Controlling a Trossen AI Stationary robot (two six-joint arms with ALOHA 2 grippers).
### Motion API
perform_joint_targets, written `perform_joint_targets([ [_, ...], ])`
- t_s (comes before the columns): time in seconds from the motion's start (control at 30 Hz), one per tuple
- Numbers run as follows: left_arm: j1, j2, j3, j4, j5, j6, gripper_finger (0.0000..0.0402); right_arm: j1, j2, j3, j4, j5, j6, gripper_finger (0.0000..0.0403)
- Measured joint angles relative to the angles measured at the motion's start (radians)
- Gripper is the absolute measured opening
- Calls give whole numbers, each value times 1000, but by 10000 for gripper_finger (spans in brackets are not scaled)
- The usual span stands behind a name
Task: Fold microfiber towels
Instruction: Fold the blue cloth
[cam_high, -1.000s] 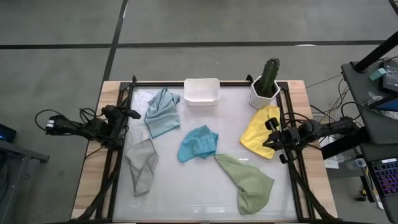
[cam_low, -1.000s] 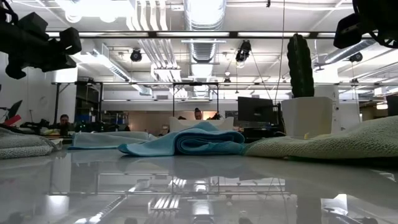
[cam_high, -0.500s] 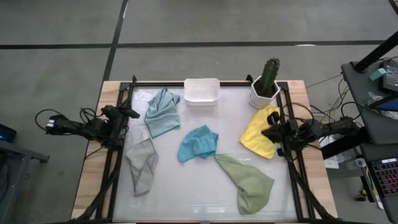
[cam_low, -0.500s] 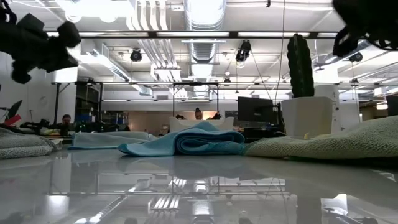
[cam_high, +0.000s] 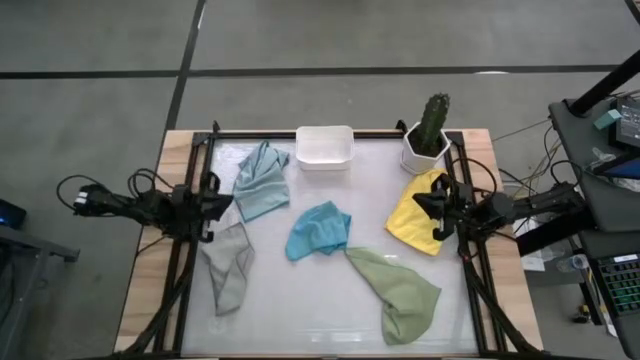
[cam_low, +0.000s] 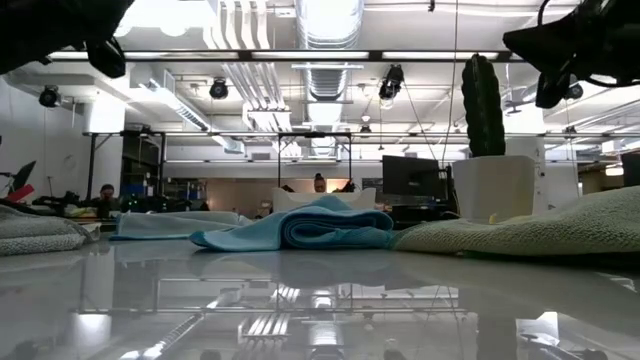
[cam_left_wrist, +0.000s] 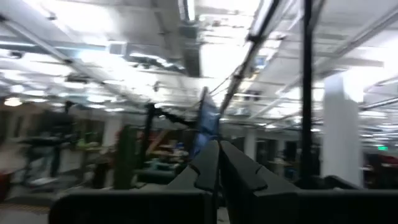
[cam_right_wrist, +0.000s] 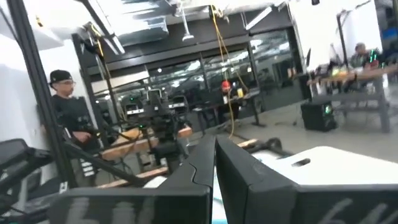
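Both arms sat at table edges, left gripper (cam_high: 222, 203) and right gripper (cam_high: 418, 201) fully closed on nothing; five towels crumpled mid-table, so open wide first, then pinch yellow towel (cam_high: 412, 215) by a corner.

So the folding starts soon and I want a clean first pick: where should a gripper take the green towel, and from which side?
Probably the narrow tip of the green towel nearest the blue towel, taken from above. That end tapers to a thin flat point on bare table, while the far end is bunched.
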Motion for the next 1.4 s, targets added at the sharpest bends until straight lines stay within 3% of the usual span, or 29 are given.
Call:
perform_joint_targets([
  [0.3, 0, 20, 3, -8, 0, -45, 0, 0, 59, 0, 63, -4, -125, 9],
  [0.67, 1, 154, 3, 7, -144, -105, 0, 0, 99, 54, 49, 45, -140, 9],
  [0.77, 1, 225, 7, 28, -222, -106, 0, -1, 147, 124, -9, 54, -173, 9],
  [1.0, 1, 345, 23, 46, -243, -102, 0, -1, 285, 346, -332, 52, -178, 9],
  [1.4, 4, 459, 85, 81, -271, 253, 0, 0, 564, 639, -575, 40, 15, 15],
])
